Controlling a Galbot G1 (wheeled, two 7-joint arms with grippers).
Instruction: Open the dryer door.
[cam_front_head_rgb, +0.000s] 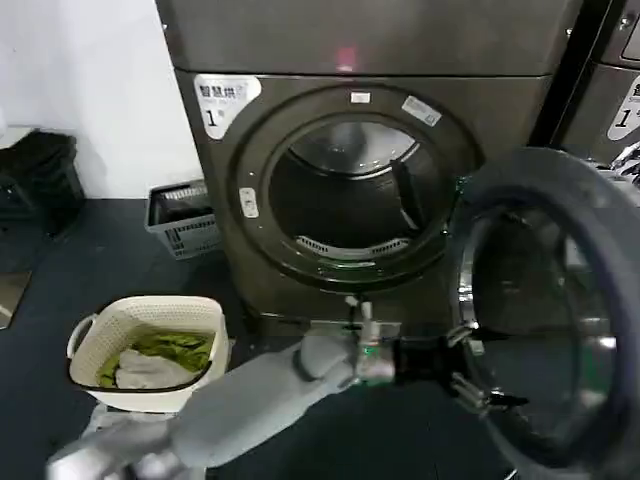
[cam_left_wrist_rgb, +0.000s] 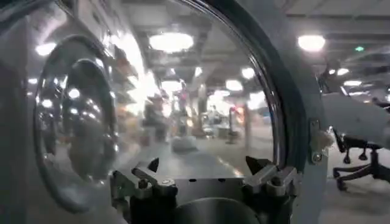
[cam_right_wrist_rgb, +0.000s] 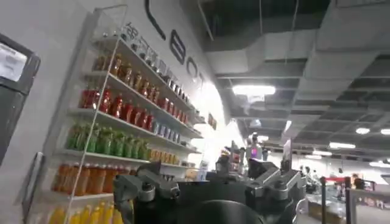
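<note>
Right of the dryer (cam_front_head_rgb: 300, 190), the door (cam_front_head_rgb: 560, 320) already hangs swung well out from the drum opening (cam_front_head_rgb: 350, 190), hinged on the machine's right side and turned so its inner rim and dark glass face the robot. The left arm reaches across low in front of the machine, and the left gripper (cam_front_head_rgb: 478, 378) sits at the door's near edge, its fingers (cam_front_head_rgb: 465, 335) spread apart, one above and one below, with nothing clamped between them. From the left wrist view the same spread shows: the gripper (cam_left_wrist_rgb: 204, 173) points at the glass, both tips free, the chrome ring curving past beside it.

My reading is that the job is mostly done and the step in hand is either a last push wider or a clean release. For a push, the fingers should bear flat against the rim rather than the glass, and the arm should follow the door's arc about its hinge, not shove straight sideways. For a retreat, the gripper should back away along its own axis so neither tip hooks the rim and drags the door back toward the opening.

The right gripper (cam_right_wrist_rgb: 213, 182) is held up away from the work, facing a shelf of bottles (cam_right_wrist_rgb: 116, 109), fingers parted and empty. A basket (cam_front_head_rgb: 150, 350) of laundry stands on the floor well left of the door, clear of the swing.
</note>
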